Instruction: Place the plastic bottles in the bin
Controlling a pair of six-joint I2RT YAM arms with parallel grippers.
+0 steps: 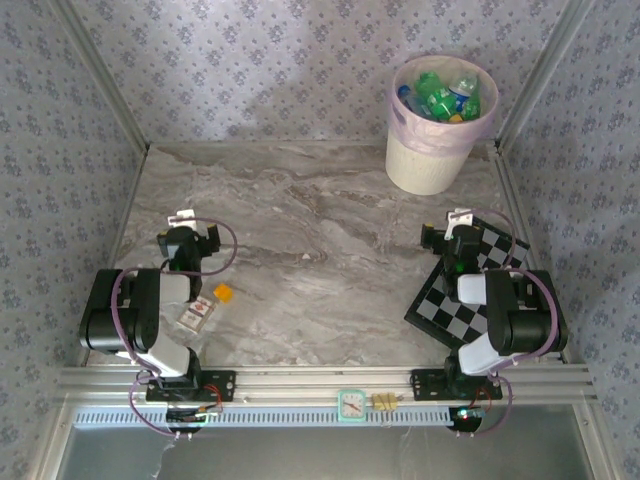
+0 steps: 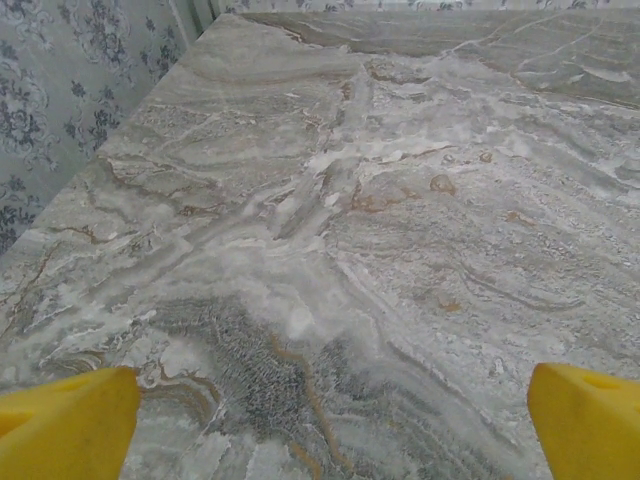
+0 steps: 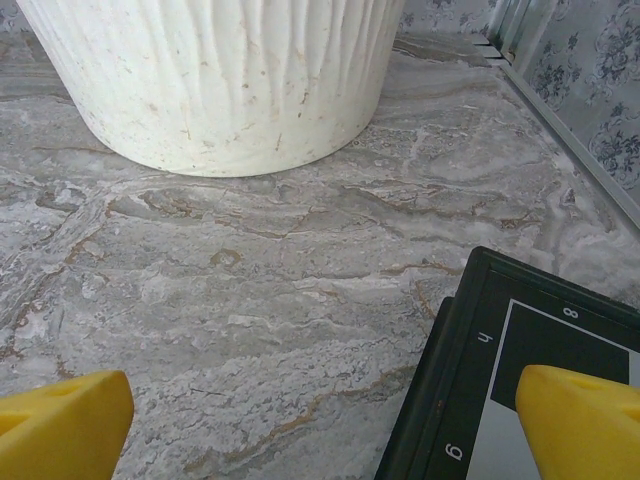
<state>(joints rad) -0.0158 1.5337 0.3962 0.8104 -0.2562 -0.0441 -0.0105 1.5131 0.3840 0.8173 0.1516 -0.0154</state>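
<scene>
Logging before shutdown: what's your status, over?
Left gripper open, empty; right gripper likewise. Green and clear plastic bottles inside round cream-white bin with pink liner. Black-and-white chessboard under right arm.

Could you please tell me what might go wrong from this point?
1. The plastic bottles are heaped up to the rim of the bin, so a bump might spill one.
2. The open right gripper sits over the chessboard, close to the bin. A forward move could shove either.
3. The packet and orange piece lying loose could be binned by mistake.
</scene>
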